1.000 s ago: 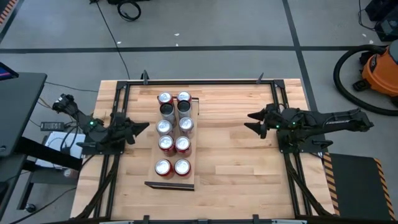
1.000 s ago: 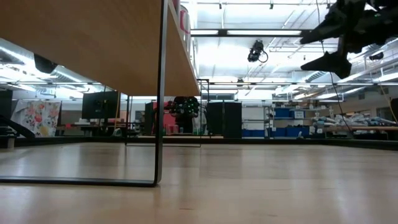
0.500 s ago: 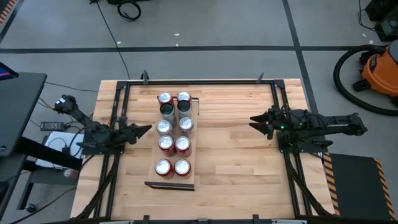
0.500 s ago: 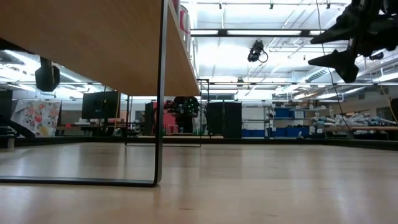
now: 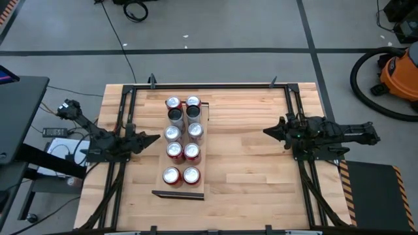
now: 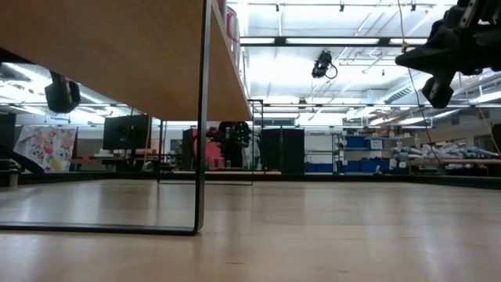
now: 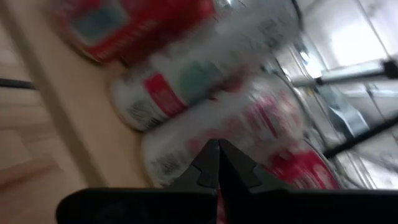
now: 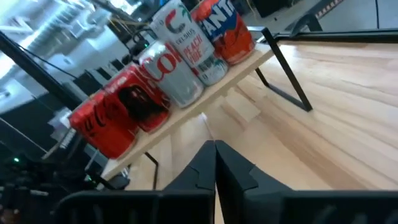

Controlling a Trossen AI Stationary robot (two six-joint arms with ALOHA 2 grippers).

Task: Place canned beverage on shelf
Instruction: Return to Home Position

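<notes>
The shelf (image 5: 194, 188), a pale board on thin black legs (image 6: 202, 117), stands left of the table's middle. Several cans (image 5: 181, 139) stand upright on it in two rows, red and silver ones (image 8: 177, 71). My left gripper (image 5: 157, 138) is shut and points at the shelf's left side, close to the cans (image 7: 186, 87), with nothing between its fingers. My right gripper (image 5: 266, 131) hovers shut over the table's right half, well clear of the shelf (image 8: 205, 94), and points toward it. It also holds nothing.
Black frame rails (image 5: 209, 85) run along the table's far edge and down both sides. Bare planked tabletop (image 5: 241, 156) lies between the shelf and my right gripper. Off the table, an orange vacuum (image 5: 398, 72) stands on the floor at the far right.
My right gripper has shut on nothing and drawn back a little toward the table's right edge. My left gripper has crept slightly toward the shelf, staying shut. The cans and the shelf have kept still.
</notes>
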